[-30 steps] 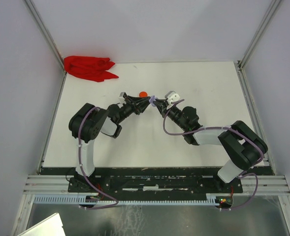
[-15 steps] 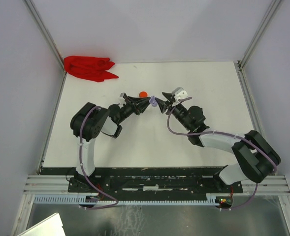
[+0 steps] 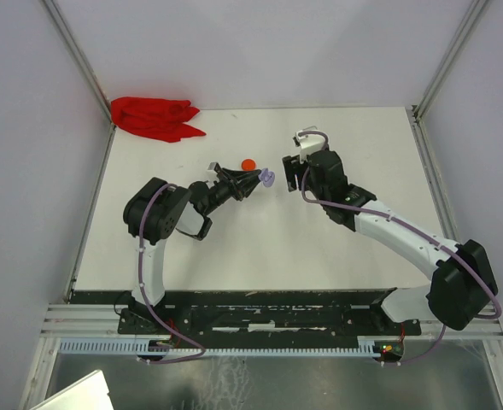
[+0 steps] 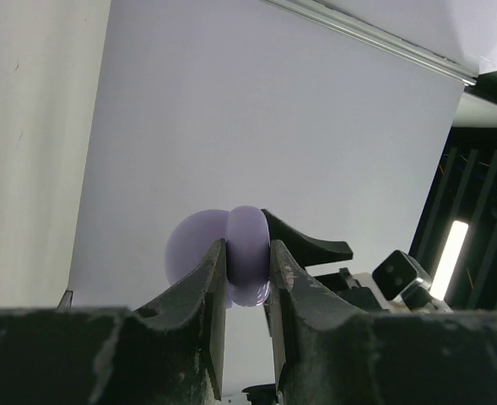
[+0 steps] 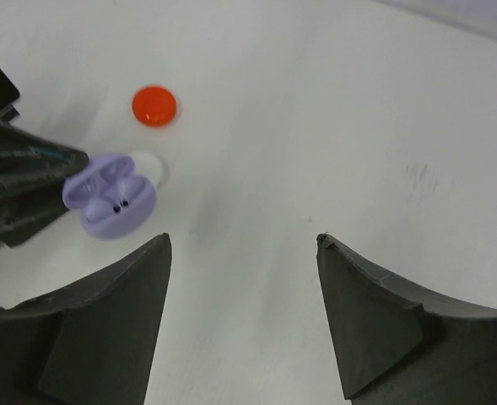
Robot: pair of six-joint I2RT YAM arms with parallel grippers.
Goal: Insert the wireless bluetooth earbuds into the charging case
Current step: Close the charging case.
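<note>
My left gripper [image 3: 258, 178] is shut on the purple charging case [image 3: 269, 178] and holds it above the table. In the left wrist view the case [image 4: 248, 253] is pinched edge-on between the fingers [image 4: 199, 295]. In the right wrist view the case [image 5: 105, 202] lies open, with the purple wireless bluetooth earbuds [image 5: 118, 194] seated inside, their dark tips showing. My right gripper [image 5: 242, 240] is open and empty, to the right of the case and apart from it; from above it [image 3: 290, 177] hangs just right of the case.
A red disc [image 3: 248, 164] lies on the white table [image 3: 362, 145] behind the case. A white disc [image 5: 153, 165] shows partly behind the case. A red cloth [image 3: 154, 118] is bunched at the far left corner. Grey walls close in the table.
My right gripper has opened and drawn back to the right, away from the case, with its arm stretching out. The left gripper still holds the case in the same spot.
</note>
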